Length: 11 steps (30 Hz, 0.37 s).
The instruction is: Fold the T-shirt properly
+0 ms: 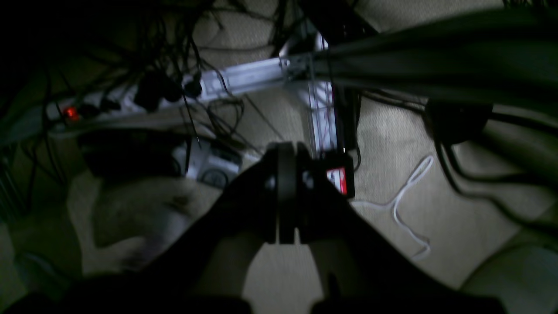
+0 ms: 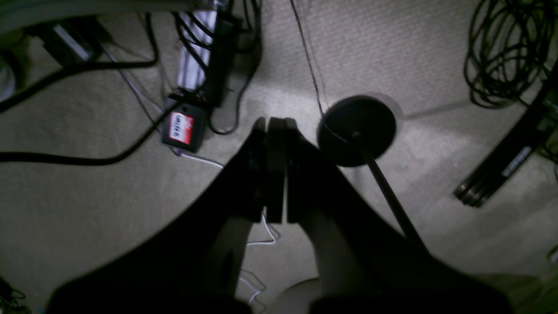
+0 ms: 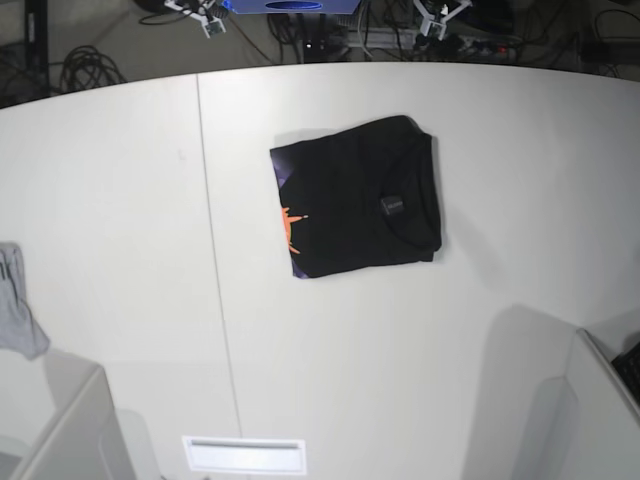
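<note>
The large black cloth T-shirt [image 3: 357,196] lies folded into a compact rectangle mid white bench [image 3: 120,200]. Left claw [image 1: 287,192] and right claw [image 2: 274,170], both pressed together, hang off the bench over the floor. Folding looks finished; nothing remains but perhaps a check.

T-shirt [image 3: 355,195]: folded, black.
Compact rectangle, flat on counter [image 3: 120,180]; orange print at left edge, neck tag up.

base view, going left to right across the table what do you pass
Small grey cloth scrap hanging at the left edge → thin seam line in the white table → orange print → folded black T-shirt → small neck tag.
</note>
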### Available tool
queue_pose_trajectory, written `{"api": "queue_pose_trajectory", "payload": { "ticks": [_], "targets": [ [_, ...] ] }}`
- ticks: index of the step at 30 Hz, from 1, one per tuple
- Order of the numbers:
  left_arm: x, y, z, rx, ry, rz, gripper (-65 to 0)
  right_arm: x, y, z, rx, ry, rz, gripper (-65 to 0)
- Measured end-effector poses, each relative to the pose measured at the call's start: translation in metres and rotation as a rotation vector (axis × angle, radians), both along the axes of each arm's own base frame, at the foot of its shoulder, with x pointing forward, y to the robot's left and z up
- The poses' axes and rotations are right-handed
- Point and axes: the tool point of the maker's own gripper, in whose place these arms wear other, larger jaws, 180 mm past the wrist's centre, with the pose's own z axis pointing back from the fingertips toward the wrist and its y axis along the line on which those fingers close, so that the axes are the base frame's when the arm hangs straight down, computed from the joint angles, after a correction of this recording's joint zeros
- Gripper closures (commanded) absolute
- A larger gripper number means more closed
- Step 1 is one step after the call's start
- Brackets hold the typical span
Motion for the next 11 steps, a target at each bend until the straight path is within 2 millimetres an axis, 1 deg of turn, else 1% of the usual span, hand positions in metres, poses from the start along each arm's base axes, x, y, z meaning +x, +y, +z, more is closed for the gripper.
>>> {"api": "queue_pose_trajectory", "payload": {
  "ticks": [3, 8, 11],
  "targets": [
    [0.0099, -0.0007, 0.0005, -0.001, -0.024, -0.004, 0.0, 0.0069, 0.002, -0.0002, 0.004, -0.013, 0.0, 0.0],
    [0.0032, -0.001, 0.0001, 0.0, -0.008, -0.012, 0.0, 0.0105, 0.0022, -0.0003, 0.005, -0.021, 0.0, 0.0],
    [0.0098, -0.001, -0.0007, 0.001, -0.011, -0.012, 0.0, 0.0122, 0.0016, -0.0005, 0.003, -0.02, 0.0, 0.0]
  ]
}}
